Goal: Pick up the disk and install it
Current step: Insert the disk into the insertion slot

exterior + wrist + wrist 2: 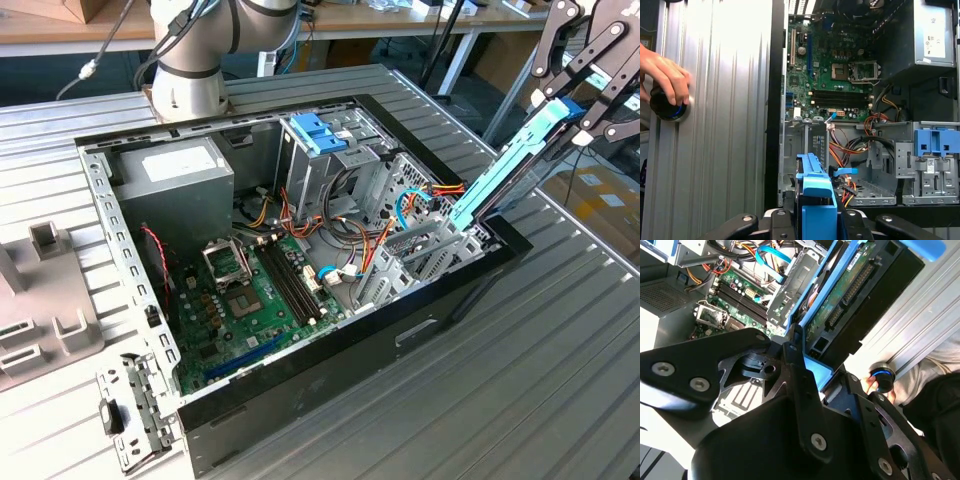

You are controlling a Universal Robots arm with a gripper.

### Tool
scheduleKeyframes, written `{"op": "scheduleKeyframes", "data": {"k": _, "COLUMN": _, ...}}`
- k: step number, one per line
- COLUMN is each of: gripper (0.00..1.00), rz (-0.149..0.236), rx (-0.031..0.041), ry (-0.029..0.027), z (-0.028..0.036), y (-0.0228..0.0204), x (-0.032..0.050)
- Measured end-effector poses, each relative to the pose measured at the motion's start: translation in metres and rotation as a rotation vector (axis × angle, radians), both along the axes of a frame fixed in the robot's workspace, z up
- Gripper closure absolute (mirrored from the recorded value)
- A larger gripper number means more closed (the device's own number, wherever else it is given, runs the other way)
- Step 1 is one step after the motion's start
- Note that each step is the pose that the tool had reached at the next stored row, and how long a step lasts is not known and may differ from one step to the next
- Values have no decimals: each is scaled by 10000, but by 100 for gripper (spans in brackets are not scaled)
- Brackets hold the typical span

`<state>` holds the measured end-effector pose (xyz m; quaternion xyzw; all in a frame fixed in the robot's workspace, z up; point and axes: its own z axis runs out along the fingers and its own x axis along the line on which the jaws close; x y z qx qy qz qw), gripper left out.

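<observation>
Exterior view first: the gripper (pixel 578 108) is clamped on the upper end of the disk (pixel 505 170). The disk slants steeply, blue rail up, with its lower end down at the metal bay in the open computer case (pixel 330 385), toward the exterior view's right. The case lies on the ribbed bench (pixel 540 380). Inside it are a green motherboard (pixel 255 300), a grey power supply (pixel 175 180), a light-blue latch (pixel 318 132) on the drive cage, and loose cables (pixel 375 245). Over to the first wrist view: a person's hand (pixel 667 75) rests on a black knob (pixel 665 107) on the bench, beside the case.
</observation>
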<state>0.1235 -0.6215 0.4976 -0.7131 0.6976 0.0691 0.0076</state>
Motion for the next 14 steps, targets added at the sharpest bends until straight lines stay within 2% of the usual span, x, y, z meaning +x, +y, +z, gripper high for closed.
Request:
{"op": "scheduleKeyframes", "data": {"k": 8, "gripper": 63, "rz": 0, "rx": 1, "ry": 0, "z": -4, "y": 0, "x": -18}}
{"op": "scheduleKeyframes", "data": {"k": 12, "gripper": 63, "rz": 0, "rx": 12, "ry": -1, "z": -53, "y": 0, "x": -244}}
{"op": "scheduleKeyframes", "data": {"k": 14, "gripper": 63, "rz": 0, "rx": 10, "ry": 0, "z": -59, "y": 0, "x": -272}}
